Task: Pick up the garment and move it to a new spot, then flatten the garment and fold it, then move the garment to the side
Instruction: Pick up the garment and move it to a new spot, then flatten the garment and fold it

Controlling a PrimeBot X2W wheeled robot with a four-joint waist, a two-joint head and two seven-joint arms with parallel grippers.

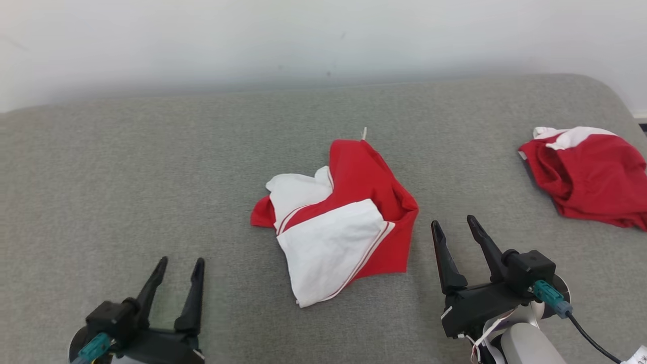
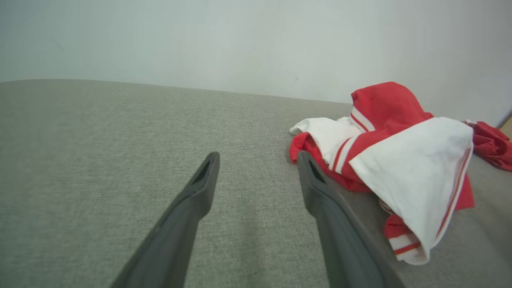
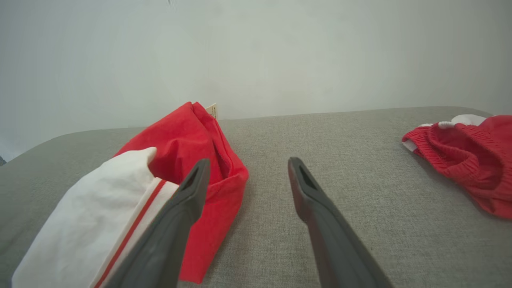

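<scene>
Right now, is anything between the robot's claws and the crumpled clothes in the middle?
Nothing visible. Bare grey surface lies between the open left gripper and the crumpled garment; the open right gripper sits beside its red edge. A second garment lies far right.

A crumpled red-and-white garment (image 1: 336, 222) lay near the middle of the grey upholstered surface (image 1: 126, 167). A second red-and-white garment (image 1: 591, 177) lay bunched at the right edge, well apart from it. The left pincer (image 1: 182, 261) stood spread and empty near the front edge. The right pincer (image 1: 453, 221), also spread and empty, sat just beside the middle garment's right side, not touching it.
</scene>
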